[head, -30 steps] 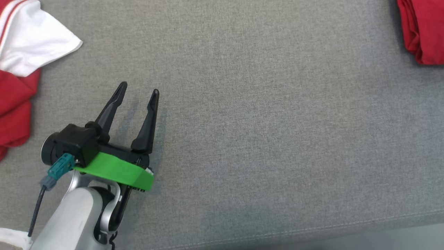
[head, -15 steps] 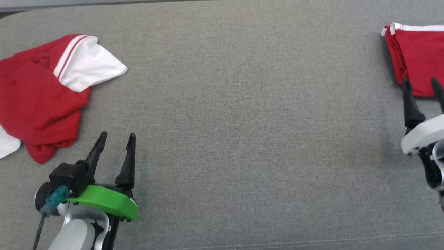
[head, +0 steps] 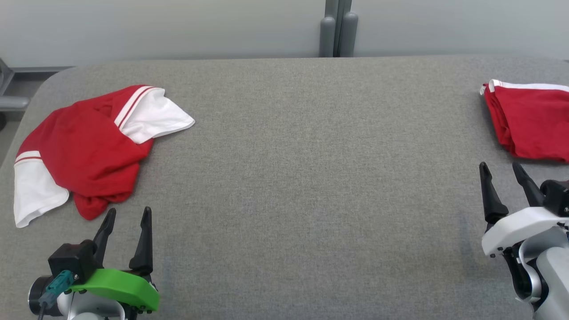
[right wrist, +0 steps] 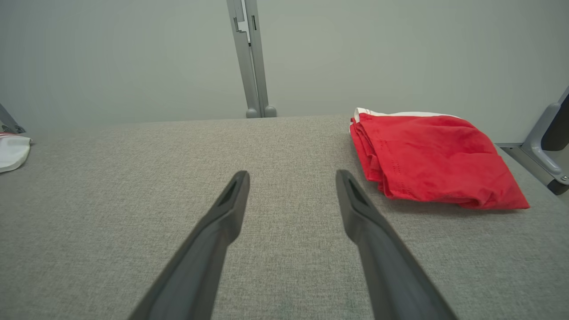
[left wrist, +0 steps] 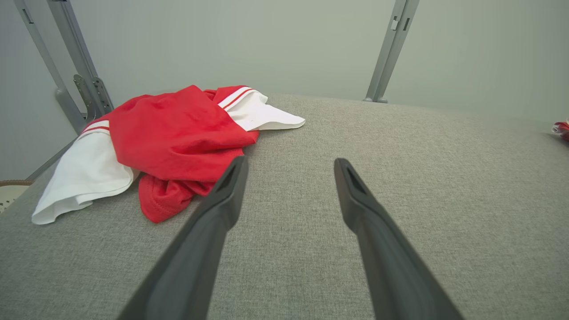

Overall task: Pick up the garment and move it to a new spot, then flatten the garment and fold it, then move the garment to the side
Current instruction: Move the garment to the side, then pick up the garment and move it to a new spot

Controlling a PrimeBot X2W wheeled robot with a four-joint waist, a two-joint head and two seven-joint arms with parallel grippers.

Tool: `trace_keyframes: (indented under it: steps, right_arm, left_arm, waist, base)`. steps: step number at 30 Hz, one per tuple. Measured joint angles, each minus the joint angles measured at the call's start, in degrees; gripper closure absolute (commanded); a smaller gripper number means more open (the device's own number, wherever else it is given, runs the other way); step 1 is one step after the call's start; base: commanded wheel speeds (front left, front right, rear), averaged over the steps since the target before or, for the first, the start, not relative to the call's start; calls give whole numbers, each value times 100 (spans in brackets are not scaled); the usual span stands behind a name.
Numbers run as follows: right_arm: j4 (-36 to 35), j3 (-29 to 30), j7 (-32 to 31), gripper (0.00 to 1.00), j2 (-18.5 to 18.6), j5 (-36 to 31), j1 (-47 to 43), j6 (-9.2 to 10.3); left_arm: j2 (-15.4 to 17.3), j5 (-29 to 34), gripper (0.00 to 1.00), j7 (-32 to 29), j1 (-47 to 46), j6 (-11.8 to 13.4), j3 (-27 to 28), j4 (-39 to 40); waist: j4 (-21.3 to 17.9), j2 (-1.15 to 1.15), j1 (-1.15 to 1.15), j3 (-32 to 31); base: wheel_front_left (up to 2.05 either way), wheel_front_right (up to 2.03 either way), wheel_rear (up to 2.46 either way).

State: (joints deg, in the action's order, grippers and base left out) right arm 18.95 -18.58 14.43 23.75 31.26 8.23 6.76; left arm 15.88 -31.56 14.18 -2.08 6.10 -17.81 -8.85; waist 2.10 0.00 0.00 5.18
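You're dealing with a soft, light garment (head: pixel 89 146): red cloth with white striped sleeves, heaped loosely at the left of the grey table (head: pixel 311 178), toward its far side. I judge that it will sag and drape once lifted. It should grip rather than slide on the woven table cover, and nothing about it is fragile. A pinch in the middle mound would likely drag the whole heap up in a bunch, so take an outer edge instead. The white sleeve at the far right of the heap and the one at its near left corner both lie fairly flat and offer a clean edge to nip (the red lump at the near end may be a hem or just a bunched fold, I can't tell which).

Your left claw (head: pixel 128 210) has its fingers spread with nothing between them. It sits just on the near side of the heap, whose red near end lies just beyond and left of the tips. Your right claw (head: pixel 499 165) is spread and empty too, well apart from the garment at the right, just near of a folded red pile (head: pixel 533 120).
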Motion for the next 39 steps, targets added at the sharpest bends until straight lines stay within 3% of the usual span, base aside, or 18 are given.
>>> trace_keyframes:
  steps: [21, 31, 39]
  right_arm:
    - [-673, 608, 0, 0, -233, -625, -884, 42]
    - [-759, 667, 0, 0, -235, -790, -1138, 42]
    - [-833, 263, 0, 0, -319, -1023, -1099, -46]
  left_arm:
    - [-58, 56, 0, 7, 92, -63, 63, 23]
    - [-182, 111, 0, 7, 92, -64, 69, 26]
    - [-214, 159, 0, 8, 285, -62, 363, 91]
  waist:
    - [5, 0, 0, -354]
    - [377, 0, 0, -415]
    - [928, 0, 0, -489]
  base:
    - [0, 0, 0]
    - [0, 0, 0]
    - [0, 0, 0]
